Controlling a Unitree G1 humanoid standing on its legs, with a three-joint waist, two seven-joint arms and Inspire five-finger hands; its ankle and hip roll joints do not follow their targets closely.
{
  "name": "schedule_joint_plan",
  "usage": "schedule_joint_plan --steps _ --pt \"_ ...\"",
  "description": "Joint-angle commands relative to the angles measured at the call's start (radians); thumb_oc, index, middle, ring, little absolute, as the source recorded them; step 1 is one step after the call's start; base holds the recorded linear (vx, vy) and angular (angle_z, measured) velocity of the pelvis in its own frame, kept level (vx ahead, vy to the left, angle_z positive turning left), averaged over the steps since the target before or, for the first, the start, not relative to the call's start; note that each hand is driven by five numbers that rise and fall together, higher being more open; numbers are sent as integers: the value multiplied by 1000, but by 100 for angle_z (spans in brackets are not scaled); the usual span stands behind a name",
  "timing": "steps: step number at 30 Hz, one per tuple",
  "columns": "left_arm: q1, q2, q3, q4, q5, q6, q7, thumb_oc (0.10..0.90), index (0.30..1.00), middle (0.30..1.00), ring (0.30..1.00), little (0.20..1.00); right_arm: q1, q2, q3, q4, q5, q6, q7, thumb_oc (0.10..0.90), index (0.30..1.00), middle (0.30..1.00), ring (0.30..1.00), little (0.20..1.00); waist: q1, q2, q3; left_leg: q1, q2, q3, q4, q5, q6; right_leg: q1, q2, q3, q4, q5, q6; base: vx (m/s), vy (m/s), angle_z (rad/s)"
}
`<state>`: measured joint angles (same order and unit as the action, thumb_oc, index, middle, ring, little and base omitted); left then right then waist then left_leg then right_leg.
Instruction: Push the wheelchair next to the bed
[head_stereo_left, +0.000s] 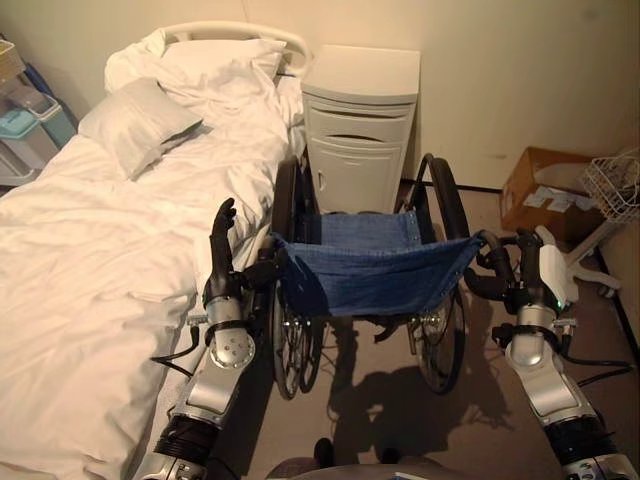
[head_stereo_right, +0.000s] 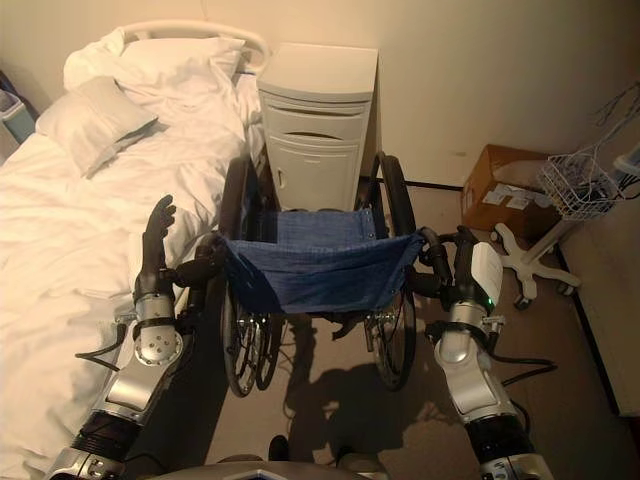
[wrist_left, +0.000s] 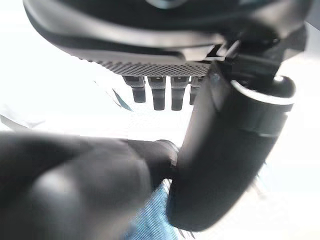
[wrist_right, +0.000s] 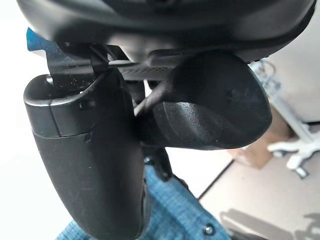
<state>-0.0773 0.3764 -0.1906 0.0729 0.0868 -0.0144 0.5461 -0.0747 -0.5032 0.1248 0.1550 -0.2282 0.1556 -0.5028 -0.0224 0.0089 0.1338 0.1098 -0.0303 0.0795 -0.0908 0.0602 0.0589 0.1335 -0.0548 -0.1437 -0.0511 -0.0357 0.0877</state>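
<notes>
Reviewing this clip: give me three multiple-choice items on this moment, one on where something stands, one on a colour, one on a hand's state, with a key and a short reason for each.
1. Where does the wheelchair stand?
A. Beside the bed, facing the bedside cabinet
B. On the far side of the bed
C. Against the cardboard box

2. What colour is the wheelchair's fabric seat?
A. Red
B. Blue
C. White

3. How is the left hand?
A. Curled round a pillow
B. Fingers straight, pointing up beside the left push handle
C. Flat on the floor

Key: 1 A, the chair's big wheel is close to the mattress edge and the cabinet stands just ahead of it. 2 B, the sling is denim blue. 3 B, the fingers stand upright in the left eye view, while the right hand wraps the other handle.
</notes>
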Motion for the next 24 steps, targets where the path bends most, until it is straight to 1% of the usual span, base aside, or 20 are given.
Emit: schedule_joint_plan --steps 1,2,4,5,7,8,9,10,11,12,14,15,17,18,19,20,21,22,24 --pt "15 114 158 71 71 -61 150 800 900 900 900 900 -11 -20 -69 36 -20 -135 -155 800 900 900 900 900 31 -7 -23 31 -10 -29 40 -138 -22 -34 10 6 68 -27 -6 0 0 0" --pt "15 106 179 51 33 -82 161 800 900 900 900 900 -14 -18 -71 41 -25 -141 -161 800 900 900 900 900 34 -6 -25 30 -11 -31 40 -138 -23 -33 9 6 68 -27 -7 0 0 0" --pt "17 95 191 42 9 -95 159 800 900 900 900 900 -14 -13 -68 41 -28 -145 -166 800 900 900 900 900 35 -6 -27 30 -11 -32 39 -138 -23 -33 10 6 67 -28 -7 0 0 0" --pt "20 84 200 33 -48 -106 139 800 900 900 900 900 -13 -7 -68 37 -20 -153 -165 800 900 900 900 900 36 -7 -29 30 -12 -33 39 -138 -23 -32 9 5 66 -28 -7 0 0 0" --pt "25 69 205 28 -99 -121 111 800 900 900 900 900 -11 0 -69 31 -7 -163 -157 800 900 900 900 900 36 -7 -30 30 -11 -33 39 -138 -24 -32 8 3 66 -28 -7 0 0 0" --pt "36 46 212 25 -192 -158 63 800 900 900 900 900 -4 15 -75 24 54 -198 -130 800 900 900 900 900 37 -8 -31 28 -11 -33 41 -137 -24 -33 7 2 66 -28 -8 0 0 0" --pt "48 25 218 18 -270 -179 19 800 900 900 900 900 1 30 -81 18 92 -234 -108 800 900 900 900 900 37 -8 -31 28 -9 -33 41 -137 -24 -33 6 1 67 -28 -8 0 0 0" --pt "61 1 222 16 -338 -192 -27 800 900 900 900 900 6 44 -88 8 130 -260 -83 800 900 900 900 900 39 -8 -31 28 -9 -33 42 -138 -24 -33 5 0 68 -28 -8 -3 -1 4" --pt "66 -7 222 16 -369 -195 -47 800 900 900 900 900 7 49 -91 5 167 -277 -67 800 900 900 900 900 39 -8 -31 28 -9 -33 42 -138 -24 -33 5 -1 68 -28 -8 2 -1 3" --pt "80 -27 222 19 -429 -207 -100 800 900 900 900 900 13 64 -99 -8 254 -306 -19 800 900 900 900 900 39 -9 -30 29 -8 -32 43 -138 -24 -33 4 -2 69 -28 -7 3 -1 3" --pt "96 -46 224 17 -493 -217 -149 800 900 900 900 900 21 79 -108 -14 311 -330 17 800 900 900 900 900 40 -10 -30 29 -8 -32 43 -138 -23 -32 3 -3 68 -28 -7 0 0 0" --pt "113 -66 226 12 -586 -231 -212 800 900 900 900 900 26 91 -123 -17 358 -363 72 800 900 900 900 900 41 -11 -29 30 -8 -31 41 -138 -22 -31 2 -7 67 -28 -6 0 0 0" --pt "125 -80 232 4 -646 -232 -253 800 900 900 900 900 30 96 -138 -19 387 -378 108 800 900 900 900 900 42 -12 -28 30 -8 -30 41 -138 -21 -31 1 -8 67 -27 -6 0 0 0" --pt "135 -93 236 -3 -718 -238 -299 800 900 900 900 900 32 97 -150 -18 421 -400 159 800 900 900 900 900 43 -13 -28 31 -8 -29 38 -138 -20 -31 1 -11 66 -27 -5 0 0 0" --pt "140 -99 238 -5 -762 -243 -329 800 900 900 900 900 34 96 -157 -20 444 -406 181 800 900 900 900 900 44 -14 -27 32 -8 -29 37 -137 -20 -30 0 -12 65 -26 -5 0 0 0" --pt "141 -100 239 -5 -772 -245 -336 800 900 900 900 900 34 96 -160 -20 447 -408 186 800 900 900 900 900 44 -14 -27 32 -8 -29 37 -137 -20 -30 0 -12 65 -26 -5 0 0 0" --pt "148 -111 245 -14 -829 -258 -380 800 900 900 900 900 36 94 -169 -25 465 -415 223 800 900 900 900 900 45 -16 -26 31 -9 -30 37 -137 -19 -31 -1 -15 64 -25 -5 0 0 0" --pt "149 -112 246 -17 -838 -261 -386 800 900 900 900 900 36 92 -171 -28 472 -414 231 800 900 900 900 900 45 -17 -26 31 -9 -30 37 -137 -19 -30 -1 -15 63 -24 -5 0 0 0" --pt "153 -117 253 -33 -877 -277 -420 800 900 900 900 900 40 90 -180 -36 515 -425 296 800 900 900 900 900 45 -19 -26 30 -9 -29 35 -135 -19 -31 -1 -18 62 -23 -5 0 0 0"
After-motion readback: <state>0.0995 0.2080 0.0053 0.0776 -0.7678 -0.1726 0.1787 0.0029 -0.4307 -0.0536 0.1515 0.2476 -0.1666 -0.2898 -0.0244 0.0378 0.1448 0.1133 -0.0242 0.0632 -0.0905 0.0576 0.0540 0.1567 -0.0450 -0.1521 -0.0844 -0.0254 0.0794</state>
